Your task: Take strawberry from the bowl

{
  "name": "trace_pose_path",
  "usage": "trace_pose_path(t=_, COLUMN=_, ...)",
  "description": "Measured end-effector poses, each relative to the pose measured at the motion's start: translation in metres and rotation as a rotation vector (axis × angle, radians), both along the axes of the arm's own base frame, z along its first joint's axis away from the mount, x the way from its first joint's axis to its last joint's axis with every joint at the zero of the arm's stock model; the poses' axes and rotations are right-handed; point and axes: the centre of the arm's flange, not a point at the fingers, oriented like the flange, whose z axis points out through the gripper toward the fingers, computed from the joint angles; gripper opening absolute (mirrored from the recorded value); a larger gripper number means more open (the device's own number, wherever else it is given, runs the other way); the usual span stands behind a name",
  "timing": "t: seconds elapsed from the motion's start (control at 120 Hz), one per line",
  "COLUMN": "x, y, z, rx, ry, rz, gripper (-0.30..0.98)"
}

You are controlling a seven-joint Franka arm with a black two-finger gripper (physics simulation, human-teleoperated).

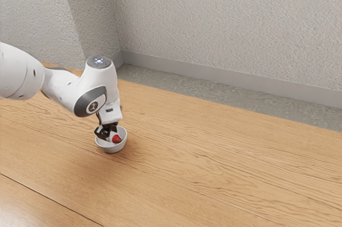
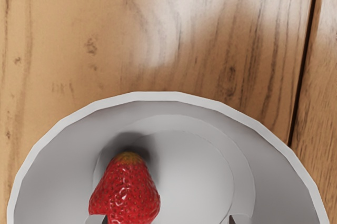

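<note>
Apparently, the step in hand is lining up the grasp. The black two-finger pincer (image 2: 168,220) is open, low over a round white bowl (image 2: 158,96). The red, cone-shaped strawberry (image 2: 126,187) lies in the bowl, off-centre beneath the pincer, near one fingertip. Next calls for a slight sideways shift, then closing. The rim limits sideways room; straight up looks the freest way out, above the wood-grained table (image 1: 192,152).

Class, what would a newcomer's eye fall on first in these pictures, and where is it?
First, the bright red strawberry, lying inside the pale bowl. Next, the white arm, reaching in from the exterior view's left, its black jaws down at the bowl.
</note>
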Motion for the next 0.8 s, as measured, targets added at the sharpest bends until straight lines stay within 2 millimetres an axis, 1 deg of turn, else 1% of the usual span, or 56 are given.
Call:
trace_pose_path(t=0.158, x=0.000, y=0.010, z=-0.007, rx=-0.002, ry=0.011, rz=-0.033, gripper=0.27)
trace_pose_path(t=0.475, x=0.003, y=0.013, z=-0.019, rx=0.004, ry=0.027, rz=-0.106, gripper=0.26)
trace_pose_path(t=0.617, x=0.004, y=0.014, z=-0.018, rx=0.006, ry=0.024, rz=-0.129, gripper=0.26)
trace_pose_path(t=0.692, x=0.010, y=0.011, z=-0.011, rx=0.008, ry=0.009, rz=-0.144, gripper=0.26)
trace_pose_path(t=0.8, x=0.013, y=0.010, z=-0.009, rx=0.009, ry=0.001, rz=-0.159, gripper=0.26)
